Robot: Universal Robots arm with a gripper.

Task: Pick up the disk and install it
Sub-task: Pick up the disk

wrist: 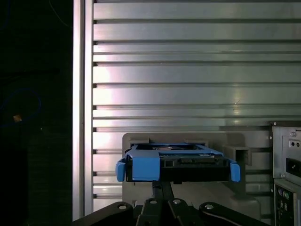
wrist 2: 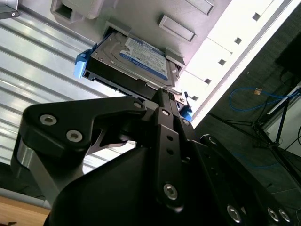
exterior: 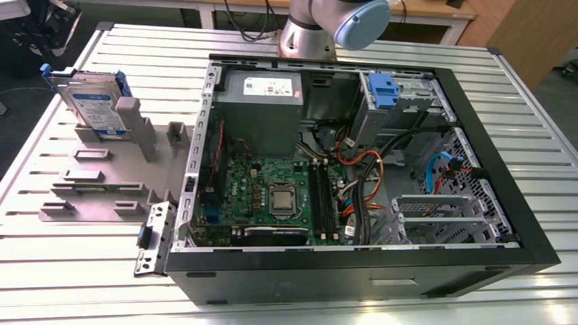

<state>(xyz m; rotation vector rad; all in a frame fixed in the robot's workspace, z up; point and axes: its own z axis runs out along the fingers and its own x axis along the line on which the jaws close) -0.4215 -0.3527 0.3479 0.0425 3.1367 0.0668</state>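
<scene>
Presently, disk (wrist: pixel 176 162) stands upright in its grey holder (wrist: pixel 230 141), straight ahead of the tool (wrist: pixel 162 186), closed and empty.

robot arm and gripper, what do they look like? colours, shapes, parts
The silver-grey tubular metal arm carries a pale blue rounded joint cap. The matte black gripper is built of angular hinged links studded with round silver bolts, tapering to slim jaws.
</scene>
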